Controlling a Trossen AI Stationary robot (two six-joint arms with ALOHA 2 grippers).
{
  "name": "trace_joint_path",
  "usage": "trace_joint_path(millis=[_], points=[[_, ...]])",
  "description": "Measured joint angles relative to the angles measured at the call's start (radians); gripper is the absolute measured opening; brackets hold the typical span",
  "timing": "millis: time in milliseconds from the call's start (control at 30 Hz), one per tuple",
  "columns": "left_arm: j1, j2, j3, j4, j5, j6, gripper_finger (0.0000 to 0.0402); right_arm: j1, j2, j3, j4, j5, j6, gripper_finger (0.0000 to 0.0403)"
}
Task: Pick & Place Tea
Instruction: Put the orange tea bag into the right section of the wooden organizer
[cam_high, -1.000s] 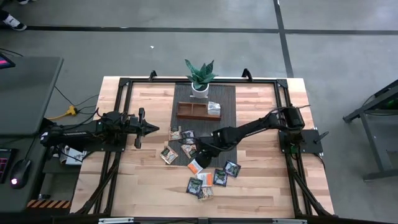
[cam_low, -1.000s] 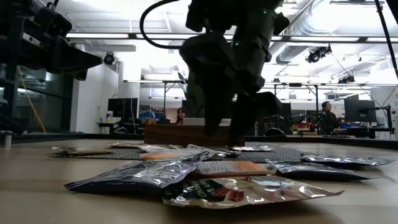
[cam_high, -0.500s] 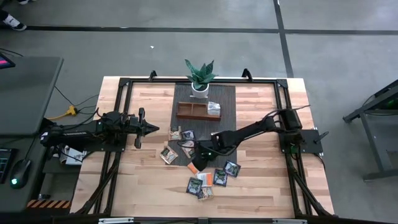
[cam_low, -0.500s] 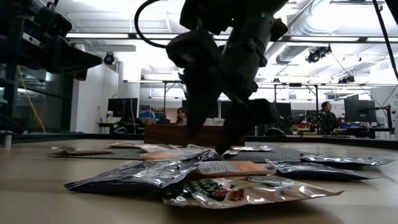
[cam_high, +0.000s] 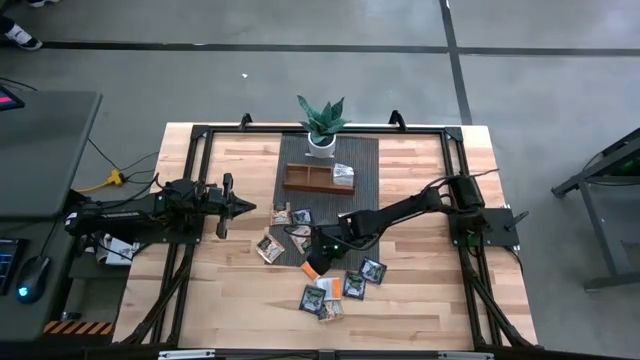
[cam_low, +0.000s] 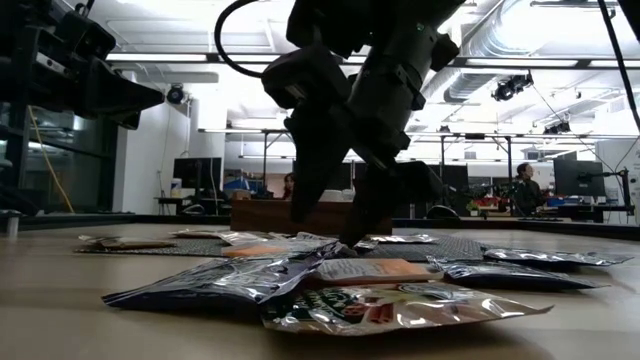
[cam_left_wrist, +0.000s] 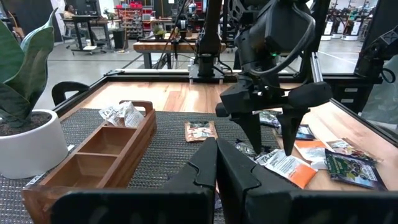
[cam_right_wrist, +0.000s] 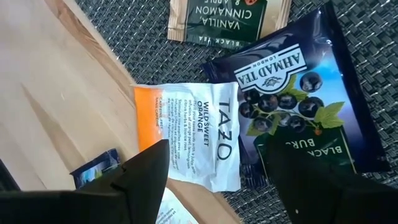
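Wooden surface carries scattered tea sachets; one lies in the tray. We note the right pincer, jaws spread wide, poised over the orange-and-white sachet, which overlaps the dark blue sachet. Risk, we judge: closing pinches both, or skids the flat foil. Left pincer sits closed and empty, parked at the surface's left

bright overhead light — backlit low view, foil glare
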Motion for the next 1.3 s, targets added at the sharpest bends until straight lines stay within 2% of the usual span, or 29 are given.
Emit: trace_joint_path(millis=[900,1300], points=[[0.0,0.0,0.0,0.0,0.0,0.0,0.0001,0.018,-0.003,-0.003,0.03,-0.016,-0.015,0.0262],[0.0,0.0,0.0,0.0,0.0,0.0,0.0001,0.017,-0.014,-0.004,0.057,-0.024,-0.021,0.0227]])
